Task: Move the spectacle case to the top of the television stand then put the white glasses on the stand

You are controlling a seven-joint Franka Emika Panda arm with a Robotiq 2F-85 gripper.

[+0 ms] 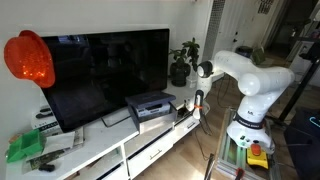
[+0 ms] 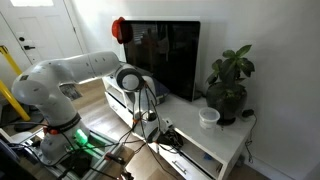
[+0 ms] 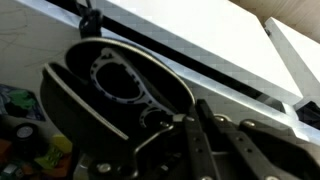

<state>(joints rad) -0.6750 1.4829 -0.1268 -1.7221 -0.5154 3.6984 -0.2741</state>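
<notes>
Dark case [image 3: 105, 90], likely light, stiff, slick: pinch across its narrow middle. Gripper [image 3: 195, 130] just right; nearly closed.

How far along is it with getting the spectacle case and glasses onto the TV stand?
Nothing looks finished yet. The claw is low at the front of the television stand, and the wrist view shows the spectacle case right by it, not on the stand's top; whether it is gripped is unclear. Left: lifting the case onto the top, then the white glasses, which I can spot inside the open case.
</notes>
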